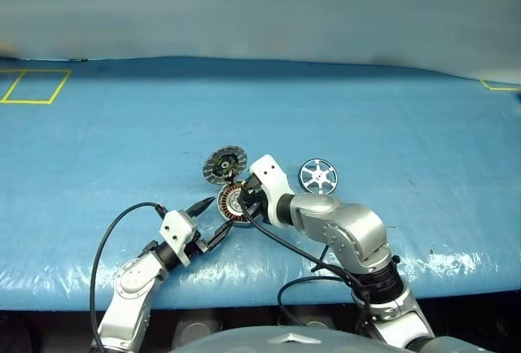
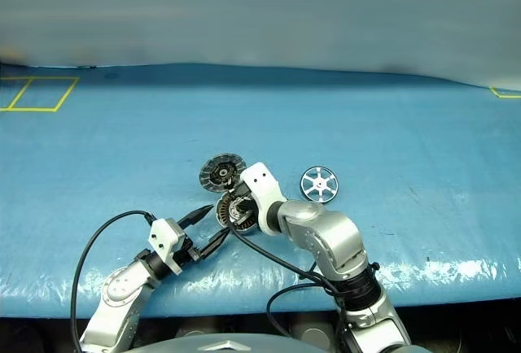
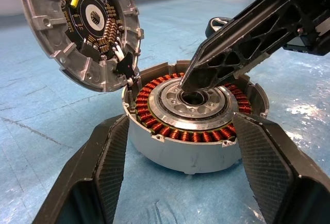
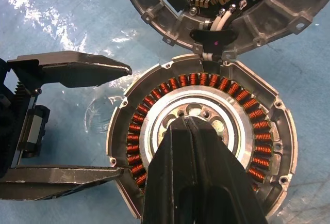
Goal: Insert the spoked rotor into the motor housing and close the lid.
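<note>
The motor housing (image 3: pixel 192 131) sits open on the blue mat, its lid (image 3: pixel 82 28) hinged up behind it. The spoked rotor (image 1: pixel 317 176) lies apart, right of the housing: light, rigid, slippery metal, likely best pinched at the rim. The left gripper (image 3: pixel 185 167) is spread, bracketing the housing; the right gripper (image 4: pixel 198 131), clenched empty, presses on the hub.

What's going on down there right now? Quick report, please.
Left gripper open, straddling the motor housing. Right gripper shut, tips on its hub. Lid open. Spoked rotor lies apart on the blue table.

Copper-orange windings in silver motor housing (image 3: pixel 191 154), grey segmented lid (image 3: pixel 77 28), blue table (image 1: pixel 391 125)
</note>
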{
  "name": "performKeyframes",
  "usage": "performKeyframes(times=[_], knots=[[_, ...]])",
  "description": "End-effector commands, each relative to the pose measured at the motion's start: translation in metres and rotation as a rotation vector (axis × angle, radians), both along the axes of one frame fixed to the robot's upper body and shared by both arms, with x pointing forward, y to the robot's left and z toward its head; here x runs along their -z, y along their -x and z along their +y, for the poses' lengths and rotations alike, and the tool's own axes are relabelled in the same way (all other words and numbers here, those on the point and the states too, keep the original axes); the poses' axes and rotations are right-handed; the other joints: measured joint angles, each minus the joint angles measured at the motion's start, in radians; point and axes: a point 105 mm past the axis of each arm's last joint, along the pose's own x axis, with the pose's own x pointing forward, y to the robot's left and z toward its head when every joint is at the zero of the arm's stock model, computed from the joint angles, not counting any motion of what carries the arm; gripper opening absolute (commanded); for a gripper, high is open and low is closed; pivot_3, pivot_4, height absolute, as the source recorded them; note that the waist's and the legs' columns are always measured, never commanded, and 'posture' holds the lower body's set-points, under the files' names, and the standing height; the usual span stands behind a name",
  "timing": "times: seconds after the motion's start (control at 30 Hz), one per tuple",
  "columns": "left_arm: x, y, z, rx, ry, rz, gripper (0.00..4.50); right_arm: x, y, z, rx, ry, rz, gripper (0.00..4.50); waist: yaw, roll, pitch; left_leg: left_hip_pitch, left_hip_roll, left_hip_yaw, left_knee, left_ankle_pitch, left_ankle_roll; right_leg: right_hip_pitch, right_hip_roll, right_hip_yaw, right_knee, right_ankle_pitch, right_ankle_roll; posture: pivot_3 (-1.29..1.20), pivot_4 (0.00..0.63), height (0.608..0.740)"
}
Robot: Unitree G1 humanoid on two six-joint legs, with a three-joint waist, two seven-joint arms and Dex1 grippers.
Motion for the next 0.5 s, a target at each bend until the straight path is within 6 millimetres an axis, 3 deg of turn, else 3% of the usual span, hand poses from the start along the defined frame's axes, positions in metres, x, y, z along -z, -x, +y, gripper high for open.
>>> performKeyframes(times=[0.03,0.3,0.5], knots=[[0.004,0.002,-0.001,-0.003,0.003,0.012,3.39,-0.001,-0.001,0.002,-0.003,-0.006,-0.020,0.06,0.000,0.000,0.000,0.000,0.000,0.000,0.000,0.000,0.000,0.000,0.000,0.000,0.000,0.000,0.000,0.00,0.150,0.740],[0.004,0.002,-0.001,-0.003,0.000,0.012,3.39,0.000,-0.003,-0.001,0.024,-0.009,-0.024,0.06,0.000,0.000,0.000,0.000,0.000,0.000,0.000,0.000,0.000,0.000,0.000,0.000,0.000,0.000,0.000,0.00,0.150,0.740],[0.003,0.001,-0.002,0.000,0.003,0.010,3.39,-0.025,-0.004,-0.006,0.028,-0.086,-0.099,0.06,0.001,0.000,0.000,0.000,0.000,0.000,0.000,0.000,0.000,0.000,0.000,0.000,0.000,0.000,0.000,0.00,0.150,0.740]])
